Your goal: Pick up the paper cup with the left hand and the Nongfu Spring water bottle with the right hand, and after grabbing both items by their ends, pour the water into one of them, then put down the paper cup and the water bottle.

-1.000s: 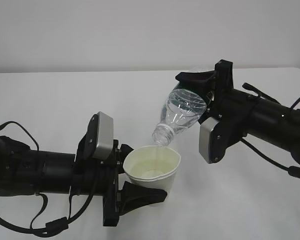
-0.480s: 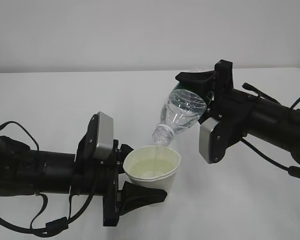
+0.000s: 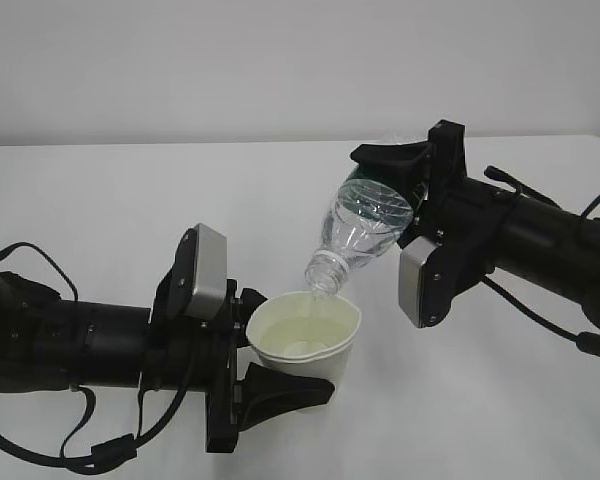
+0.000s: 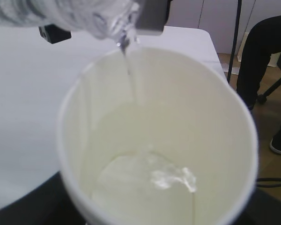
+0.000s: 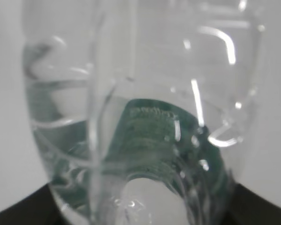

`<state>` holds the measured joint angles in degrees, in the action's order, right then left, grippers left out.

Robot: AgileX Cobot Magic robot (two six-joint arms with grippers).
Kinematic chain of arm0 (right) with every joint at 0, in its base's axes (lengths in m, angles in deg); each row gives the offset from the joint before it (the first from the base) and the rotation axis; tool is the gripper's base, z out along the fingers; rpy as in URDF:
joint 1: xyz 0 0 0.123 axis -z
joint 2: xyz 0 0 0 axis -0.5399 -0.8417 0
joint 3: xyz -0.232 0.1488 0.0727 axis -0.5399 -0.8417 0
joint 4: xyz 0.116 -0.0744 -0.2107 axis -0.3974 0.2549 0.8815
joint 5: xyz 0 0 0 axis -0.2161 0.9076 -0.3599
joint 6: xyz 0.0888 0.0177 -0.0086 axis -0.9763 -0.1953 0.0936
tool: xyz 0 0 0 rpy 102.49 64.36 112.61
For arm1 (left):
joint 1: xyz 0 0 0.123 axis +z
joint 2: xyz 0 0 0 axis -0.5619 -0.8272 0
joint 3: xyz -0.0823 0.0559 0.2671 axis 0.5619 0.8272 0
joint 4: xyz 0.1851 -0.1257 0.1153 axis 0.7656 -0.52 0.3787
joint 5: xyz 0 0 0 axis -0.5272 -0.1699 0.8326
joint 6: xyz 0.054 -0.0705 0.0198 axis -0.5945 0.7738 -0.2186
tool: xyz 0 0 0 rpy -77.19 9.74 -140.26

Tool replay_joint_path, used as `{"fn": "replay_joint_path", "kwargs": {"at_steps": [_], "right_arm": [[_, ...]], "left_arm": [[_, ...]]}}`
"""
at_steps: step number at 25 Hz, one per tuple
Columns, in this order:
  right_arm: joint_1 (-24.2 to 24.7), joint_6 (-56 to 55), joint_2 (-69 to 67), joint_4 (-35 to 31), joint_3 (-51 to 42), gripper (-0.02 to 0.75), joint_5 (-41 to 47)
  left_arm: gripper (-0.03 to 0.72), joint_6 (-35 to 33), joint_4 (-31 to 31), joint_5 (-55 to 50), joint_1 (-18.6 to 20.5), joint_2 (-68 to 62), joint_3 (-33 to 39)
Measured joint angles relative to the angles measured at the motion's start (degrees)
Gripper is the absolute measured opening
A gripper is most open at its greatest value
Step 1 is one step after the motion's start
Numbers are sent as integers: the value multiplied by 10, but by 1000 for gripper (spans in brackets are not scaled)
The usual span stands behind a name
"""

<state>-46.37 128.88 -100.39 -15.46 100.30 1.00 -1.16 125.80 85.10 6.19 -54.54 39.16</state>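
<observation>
more water (image 4: 150,180) has pooled in the paper cup (image 3: 302,338); both arms unmoved.

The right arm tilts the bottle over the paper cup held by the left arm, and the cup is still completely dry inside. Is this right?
Not quite. The paper cup is not dry: the left wrist view shows water pooled at its bottom and a thin stream falling from the bottle. The rest is right.

Two black jointed arms, left arm (image 3: 70,345), right arm (image 3: 540,245), grey box-shaped camera modules, looping black cables, black two-finger grippers
</observation>
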Motion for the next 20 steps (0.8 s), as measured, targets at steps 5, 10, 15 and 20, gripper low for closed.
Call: {"fn": "replay_joint_path", "kwargs": {"at_steps": [5,10,15,20], "right_arm": [[0,3,0,0,0,416,-1],[0,7,0,0,0,416,-2],[0,10,0,0,0,416,-3],[0,11,0,0,0,416,-4]], "left_arm": [[470,0,0,0,0,0,0],[470,0,0,0,0,0,0],[470,0,0,0,0,0,0],[470,0,0,-1,0,0,0]]}}
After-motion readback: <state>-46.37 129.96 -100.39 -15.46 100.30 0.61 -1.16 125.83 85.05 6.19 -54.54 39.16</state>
